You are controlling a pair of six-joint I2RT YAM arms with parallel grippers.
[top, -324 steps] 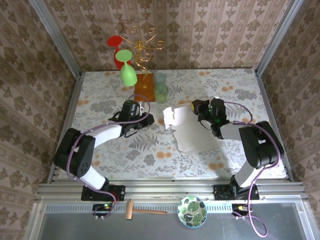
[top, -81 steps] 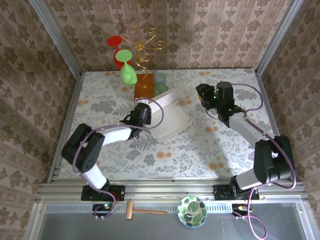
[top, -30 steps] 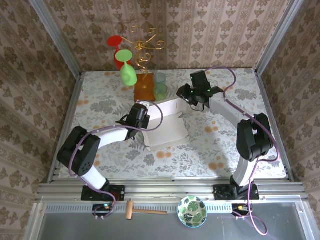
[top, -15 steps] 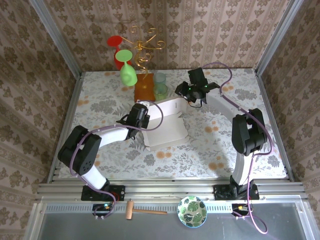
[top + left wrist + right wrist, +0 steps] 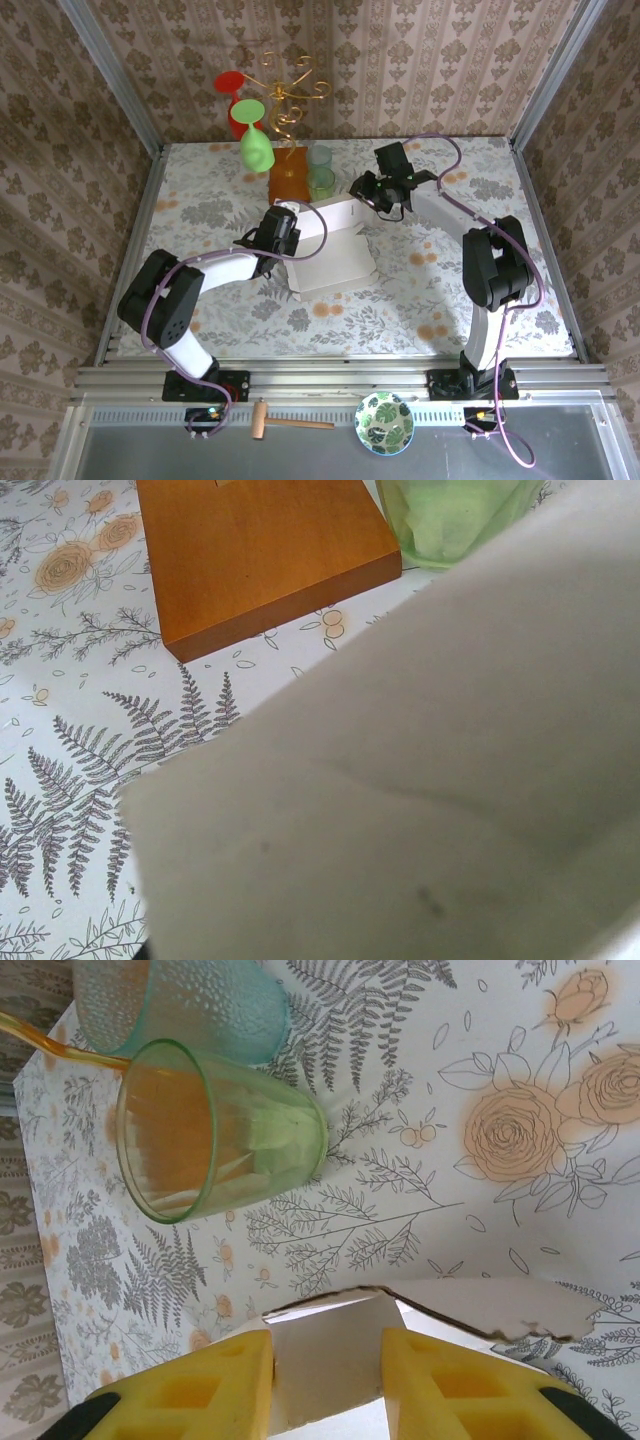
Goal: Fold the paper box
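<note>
The paper box point(image 5: 335, 258) lies mid-table as a pale cardboard sheet with its far part raised. My left gripper point(image 5: 289, 236) sits at the box's left edge, shut on it. In the left wrist view the cardboard point(image 5: 420, 810) stands close in front of the camera and hides the fingers. My right gripper point(image 5: 363, 191) is at the box's far right corner. Its yellow fingers point(image 5: 200, 1385) stand partly open with an upright flap point(image 5: 330, 1360) of the box between them. Another flap edge point(image 5: 480, 1310) lies just to the right of it.
An orange block point(image 5: 289, 176) stands just beyond the box, also visible from the left wrist as a block point(image 5: 260, 560). A green cup point(image 5: 215, 1130) and a teal cup point(image 5: 170, 1000) stand close to the right fingers. A gold glass stand point(image 5: 285, 95) is at the back.
Over the last second my right gripper has edged slightly left and closer onto the box's far corner. The left gripper and the box have stayed put.
</note>
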